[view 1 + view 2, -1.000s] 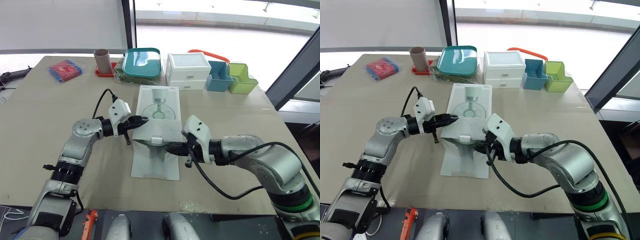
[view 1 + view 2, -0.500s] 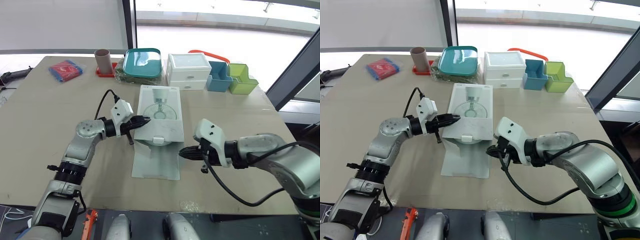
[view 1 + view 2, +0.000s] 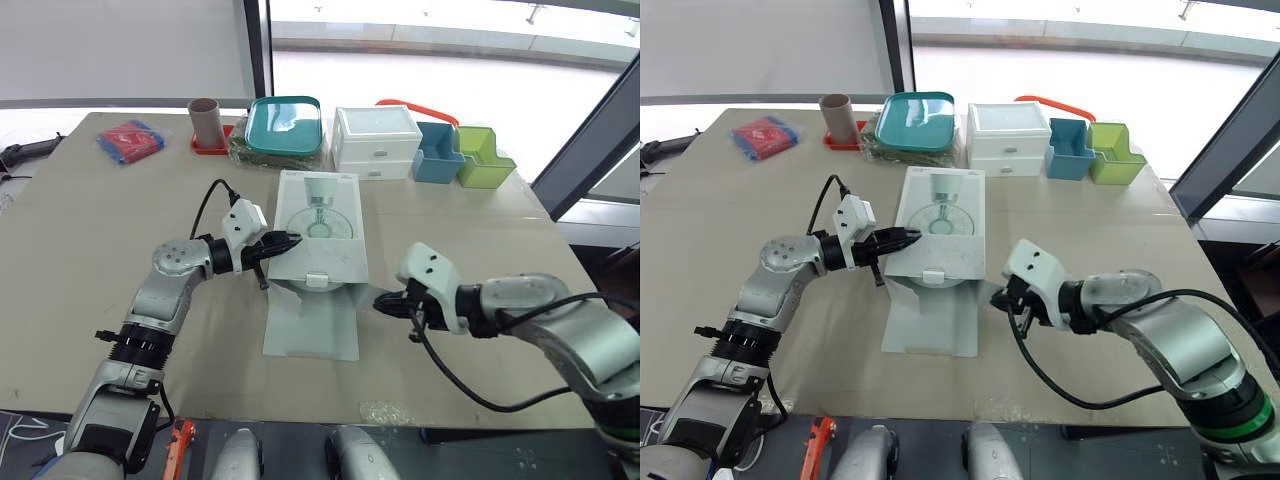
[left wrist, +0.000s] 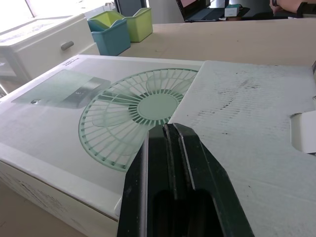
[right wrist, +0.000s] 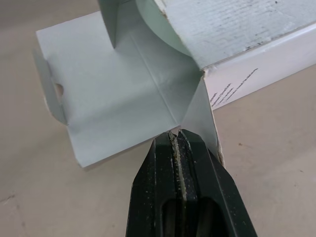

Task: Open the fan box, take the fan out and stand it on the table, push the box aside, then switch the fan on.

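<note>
Indoors, beige table [image 3: 80, 230] before bright windows [image 3: 430, 70]; fan box [image 3: 335, 250] mid-table

The fan box [image 3: 318, 240] kept its inside mostly covered. The raised flap [image 3: 320, 262] lay over the opening, and what the pale curved edge [image 5: 158, 27] beneath it belonged to could not be told. The print [image 5: 233, 89] on the box's side wall was too small to read. At the far side, an orange handle [image 3: 400, 104] sat largely hidden behind the white drawers [image 3: 376, 140], and a green bundle [image 3: 238, 152] lay half under the teal tray [image 3: 285, 122]. A black object [image 3: 20, 154] was cut off at the left edge, and an orange tool [image 3: 178, 440] at the near one.
</note>
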Robot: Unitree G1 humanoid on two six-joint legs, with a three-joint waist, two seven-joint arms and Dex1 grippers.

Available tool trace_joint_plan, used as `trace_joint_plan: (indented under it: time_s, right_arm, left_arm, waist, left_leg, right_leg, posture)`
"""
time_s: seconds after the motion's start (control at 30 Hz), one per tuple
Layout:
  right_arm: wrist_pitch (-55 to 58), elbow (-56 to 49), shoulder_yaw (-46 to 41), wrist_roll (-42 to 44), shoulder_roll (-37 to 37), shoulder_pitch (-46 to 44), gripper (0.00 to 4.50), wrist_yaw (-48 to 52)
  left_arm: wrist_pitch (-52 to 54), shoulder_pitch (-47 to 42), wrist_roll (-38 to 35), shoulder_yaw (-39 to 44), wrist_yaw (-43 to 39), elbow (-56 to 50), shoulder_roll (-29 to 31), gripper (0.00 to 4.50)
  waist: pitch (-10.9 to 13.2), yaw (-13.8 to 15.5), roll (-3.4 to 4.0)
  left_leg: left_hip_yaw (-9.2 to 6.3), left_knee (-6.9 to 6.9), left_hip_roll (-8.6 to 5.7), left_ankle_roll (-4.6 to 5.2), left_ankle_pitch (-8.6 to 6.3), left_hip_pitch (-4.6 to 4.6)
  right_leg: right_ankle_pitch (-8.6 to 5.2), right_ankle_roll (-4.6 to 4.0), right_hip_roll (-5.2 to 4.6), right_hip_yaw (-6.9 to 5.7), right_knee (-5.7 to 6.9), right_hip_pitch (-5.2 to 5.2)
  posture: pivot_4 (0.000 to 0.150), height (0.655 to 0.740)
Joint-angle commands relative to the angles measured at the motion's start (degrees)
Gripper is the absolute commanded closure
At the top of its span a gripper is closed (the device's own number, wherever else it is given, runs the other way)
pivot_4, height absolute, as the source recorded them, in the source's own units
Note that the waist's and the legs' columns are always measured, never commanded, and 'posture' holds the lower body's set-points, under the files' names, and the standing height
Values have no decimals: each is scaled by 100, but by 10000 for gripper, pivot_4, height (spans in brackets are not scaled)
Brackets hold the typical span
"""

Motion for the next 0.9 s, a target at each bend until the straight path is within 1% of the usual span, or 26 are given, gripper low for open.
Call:
trace_joint_plan:
  time_s: [0.03, 0.27, 0.43, 0.9]
  right_arm:
    - [-167, 80, -24, -190, 136, -78, 44494, -133]
    - [1, 362, -33, -342, 666, -310, 44494, -505]
    - [-46, 400, -11, -461, 681, -282, 44494, -497]
    - [349, 267, -390, -14, 1126, -537, 44494, -477]
  left_arm:
    - [17, 56, 76, 14, 16, -37, 59, 45000]
    - [11, 105, 106, 8, 7, -75, 125, 45000]
    - [36, 128, 93, 7, 18, -120, 125, 45000]
    - [-20, 105, 115, 20, 63, -29, 69, 45000]
  waist:
    - [0, 0, 0]
    - [0, -6, 0]
    - [0, -8, 0]
    - [0, -14, 0]
  left_leg:
    - [0, 0, 0, 0, 0, 0]
    - [-1, 0, 1, 0, 0, 1]
    - [0, 0, 1, 0, 0, 1]
    - [0, 0, 2, 0, 0, 2]
  right_leg:
    - [0, 0, 0, 0, 0, 0]
    - [0, -1, 2, 0, 0, 0]
    - [1, -1, 1, 0, 0, 0]
    - [1, -2, 2, 1, 0, 0]
  posture:
    - [1500, 7400]
    - [1500, 7400]
    - [1500, 7400]
    - [1500, 7400]
